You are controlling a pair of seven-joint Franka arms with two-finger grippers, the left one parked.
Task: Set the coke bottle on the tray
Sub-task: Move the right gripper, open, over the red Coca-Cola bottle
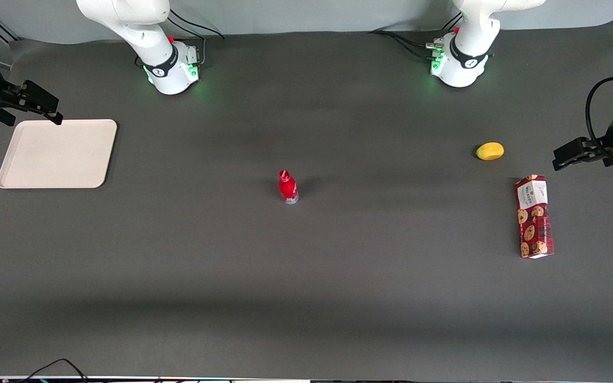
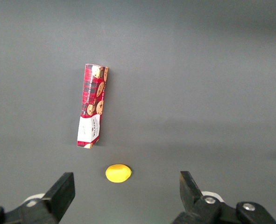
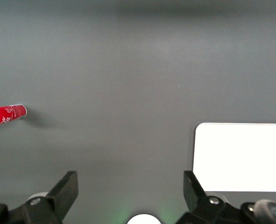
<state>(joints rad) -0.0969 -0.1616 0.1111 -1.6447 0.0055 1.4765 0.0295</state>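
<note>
One coke bottle point(image 1: 287, 186) stands upright, alone mid-bench, well apart from the cream tray point(image 1: 56, 154) at my end, so nothing crowds a grasp. My claw point(image 1: 46, 106) hangs wide and empty above bare table beside the tray, the reach not yet begun.

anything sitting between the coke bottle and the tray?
Nothing: the front view shows only bare grey table between the upright coke bottle and the tray. The gripper hangs open over bare table beside the tray, fingers apart.
</note>
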